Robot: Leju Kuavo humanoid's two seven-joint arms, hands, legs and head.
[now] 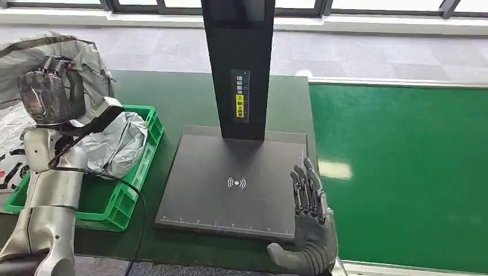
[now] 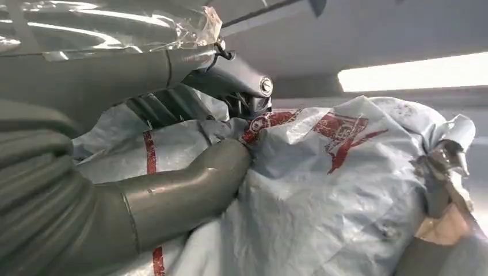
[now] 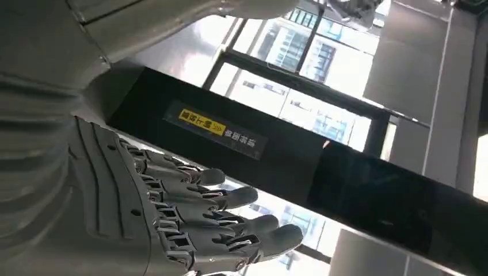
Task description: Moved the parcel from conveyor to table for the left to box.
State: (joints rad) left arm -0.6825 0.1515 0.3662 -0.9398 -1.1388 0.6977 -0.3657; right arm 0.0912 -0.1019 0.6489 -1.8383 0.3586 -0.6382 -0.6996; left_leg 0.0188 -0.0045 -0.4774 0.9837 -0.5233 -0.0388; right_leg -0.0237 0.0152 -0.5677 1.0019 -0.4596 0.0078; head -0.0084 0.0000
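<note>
A crumpled grey plastic parcel (image 1: 118, 144) with red print is up in the air above the green crate (image 1: 132, 184) at the left of the table. My left hand (image 1: 103, 115) points upward and holds it. In the left wrist view the thumb (image 2: 190, 184) presses into the parcel (image 2: 322, 190) and the darker fingers (image 2: 230, 77) close over a fold from the other side, so the hand grips it. My right hand (image 1: 308, 213) hovers at the near right corner of the black scanner plate (image 1: 230, 184), fingers straight and apart, holding nothing; the right wrist view shows the right hand (image 3: 190, 224) spread the same way.
A black post (image 1: 239, 69) with a yellow label rises from the back of the scanner plate. The bright green conveyor (image 1: 403, 172) runs along the right. More grey bags (image 1: 52, 52) are piled at the far left behind the crate. The dark green table (image 1: 172, 98) extends behind.
</note>
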